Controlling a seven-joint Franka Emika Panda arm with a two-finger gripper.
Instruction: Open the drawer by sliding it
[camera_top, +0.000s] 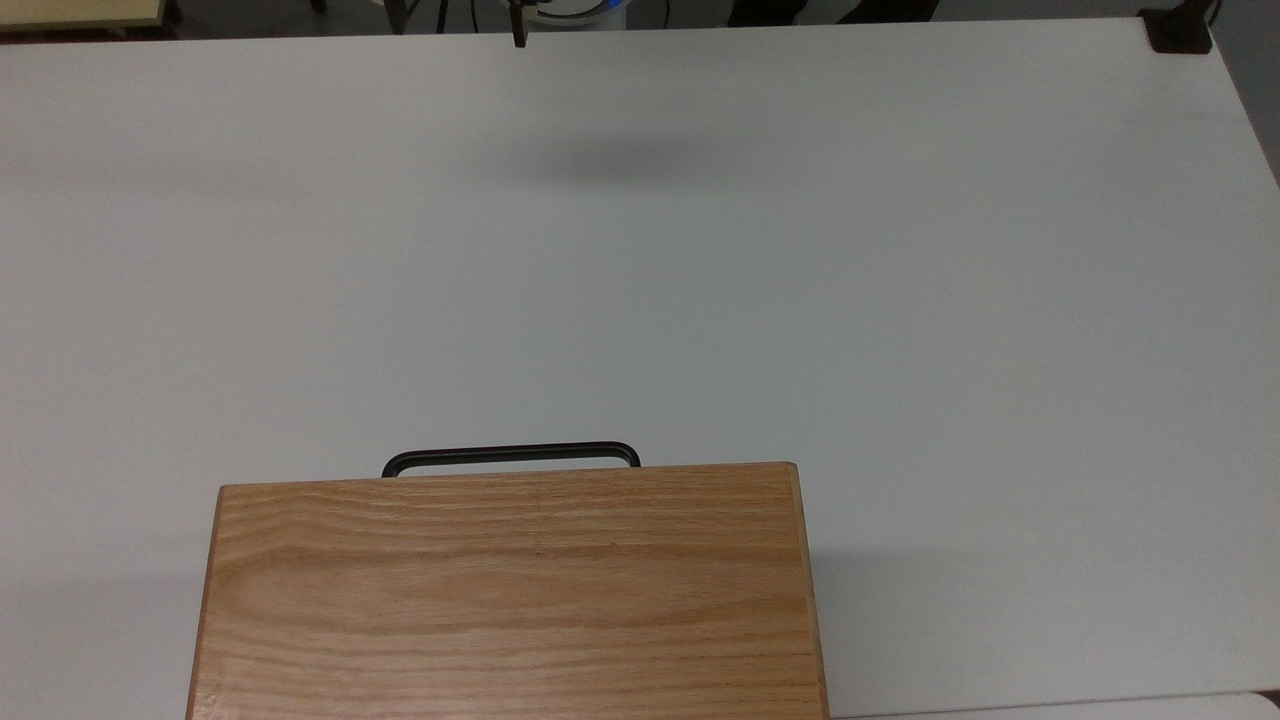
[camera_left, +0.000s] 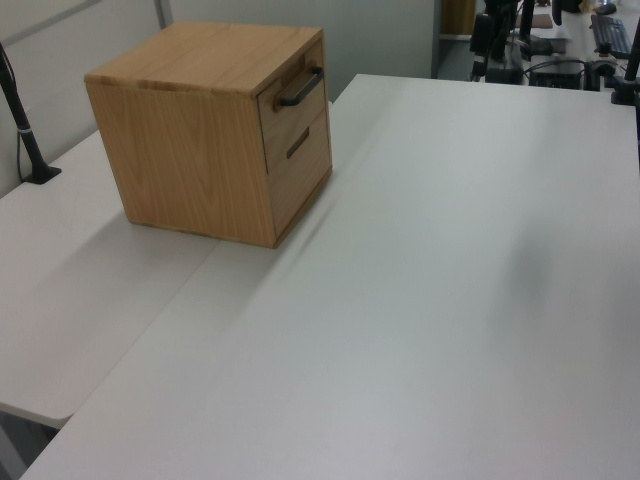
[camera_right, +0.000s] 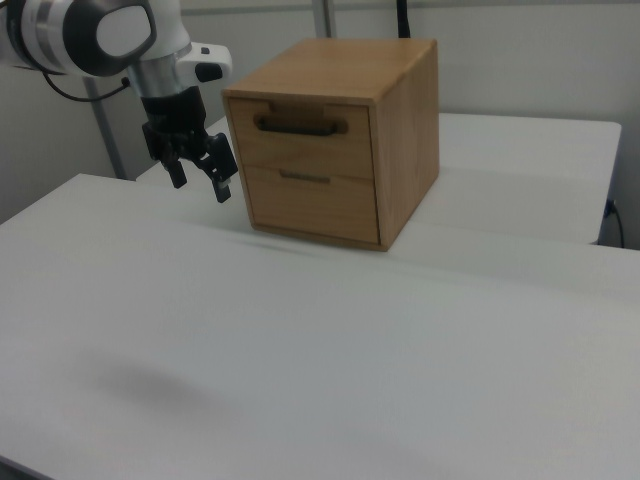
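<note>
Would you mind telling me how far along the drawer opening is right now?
Nothing is done yet: the top drawer sits flush in the cabinet. In hand: the gripper hangs open above the table, apart from the handle. Left: reaching the handle, gripping it, sliding the drawer out.

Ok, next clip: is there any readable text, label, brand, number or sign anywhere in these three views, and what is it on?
No readable text in any of the three views.
Oak-grain wooden cabinet: plain wood, no label on the top, side or front.
Upper drawer with its thin black bar handle: no markings.
White table: bare, no print.
White and black robot arm gripper: no legible brand or number on it.
</note>
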